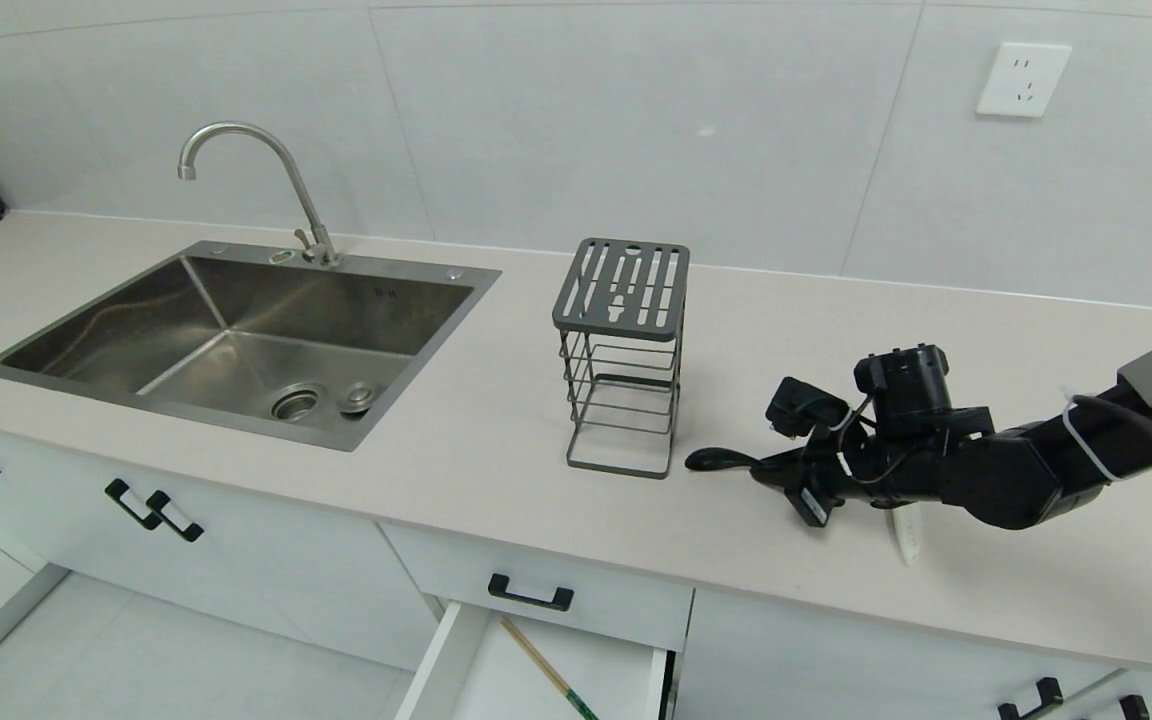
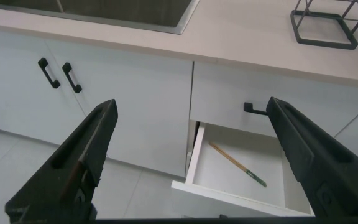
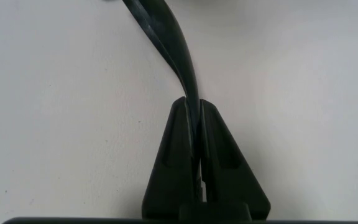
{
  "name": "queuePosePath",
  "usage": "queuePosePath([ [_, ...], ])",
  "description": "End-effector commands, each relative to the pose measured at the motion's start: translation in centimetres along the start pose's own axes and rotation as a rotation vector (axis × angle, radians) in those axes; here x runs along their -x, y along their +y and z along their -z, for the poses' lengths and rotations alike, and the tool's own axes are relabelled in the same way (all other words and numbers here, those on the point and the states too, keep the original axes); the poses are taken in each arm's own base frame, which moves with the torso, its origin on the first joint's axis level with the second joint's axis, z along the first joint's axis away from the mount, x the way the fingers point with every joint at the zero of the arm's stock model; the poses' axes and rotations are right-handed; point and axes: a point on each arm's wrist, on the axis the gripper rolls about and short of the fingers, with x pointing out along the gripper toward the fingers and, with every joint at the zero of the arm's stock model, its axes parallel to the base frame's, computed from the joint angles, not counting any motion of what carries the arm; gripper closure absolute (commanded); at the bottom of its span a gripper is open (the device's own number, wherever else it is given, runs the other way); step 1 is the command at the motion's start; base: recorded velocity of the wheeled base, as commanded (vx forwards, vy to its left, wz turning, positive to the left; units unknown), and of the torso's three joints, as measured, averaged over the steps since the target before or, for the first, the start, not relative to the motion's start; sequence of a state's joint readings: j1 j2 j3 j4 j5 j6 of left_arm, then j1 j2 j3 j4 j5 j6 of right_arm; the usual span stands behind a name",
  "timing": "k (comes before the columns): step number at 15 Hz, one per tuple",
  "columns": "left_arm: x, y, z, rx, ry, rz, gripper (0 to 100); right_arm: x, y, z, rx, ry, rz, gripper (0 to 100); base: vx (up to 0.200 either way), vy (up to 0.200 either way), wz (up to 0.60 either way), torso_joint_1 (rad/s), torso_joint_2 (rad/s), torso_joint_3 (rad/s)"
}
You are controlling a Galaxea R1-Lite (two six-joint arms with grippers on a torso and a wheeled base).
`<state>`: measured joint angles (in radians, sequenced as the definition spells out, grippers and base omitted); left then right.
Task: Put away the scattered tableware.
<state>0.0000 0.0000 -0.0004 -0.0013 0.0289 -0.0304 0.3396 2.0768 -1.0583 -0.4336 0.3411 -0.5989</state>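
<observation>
The pale bench (image 1: 496, 420) is running across the head view under a tiled wall. The steel sink (image 1: 336, 310) is sitting in its left part, and the curved faucet (image 1: 299, 200) is rising from the sink's back rim.

Below the bench's front edge, a white drawer (image 1: 616, 670) is standing pulled open. The left wrist view is looking down into it (image 2: 229, 180).

A dark grey wire rack (image 1: 621, 325) with a slotted top plate is standing upright on the bench. It is to the right of the sink and well apart from it.

The right tool (image 1: 781, 472) is reaching in low over the bench from the right, just beside the rack's base. Its fingers are pressed together (image 3: 192, 109) and are pinching the handle of a black spoon (image 1: 721, 460). The spoon (image 3: 166, 37) is pointing away from the tool toward the rack, with its bowl end lying close to the rack's foot. Whether the bowl is touching the bench is not clear.

The left tool (image 2: 191, 106) is hanging in front of the cabinets above the open drawer. Its fingers are spread wide and are holding nothing.

A white utensil (image 1: 906, 535) is lying on the bench under the right arm, partly hidden, and its kind cannot be told.

A single wooden chopstick (image 1: 546, 668) with a green tip is lying at a slant on the drawer floor (image 2: 236, 163).
</observation>
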Motion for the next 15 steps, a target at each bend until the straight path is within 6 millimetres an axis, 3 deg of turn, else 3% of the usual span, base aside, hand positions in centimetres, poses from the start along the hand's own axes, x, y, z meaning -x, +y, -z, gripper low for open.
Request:
queuePosePath([
  [1,0.0,0.0,0.0,0.0,0.0,0.0,0,1.6,0.3,-1.0,0.014,-0.032,0.011,100,0.0,0.0,0.0,0.0,0.0,0.0],
  [4,0.0,0.0,0.0,0.0,0.0,0.0,0,3.5,1.6,-1.7,0.028,-0.047,0.002,100,0.0,0.0,0.0,0.0,0.0,0.0],
  [8,0.0,0.0,0.0,0.0,0.0,0.0,0,6.3,5.2,-2.5,0.005,-0.063,-0.06,100,0.0,0.0,0.0,0.0,0.0,0.0],
  [15,0.0,0.0,0.0,0.0,0.0,0.0,0,8.3,13.6,-5.2,-0.151,-0.137,-0.166,100,0.0,0.0,0.0,0.0,0.0,0.0],
])
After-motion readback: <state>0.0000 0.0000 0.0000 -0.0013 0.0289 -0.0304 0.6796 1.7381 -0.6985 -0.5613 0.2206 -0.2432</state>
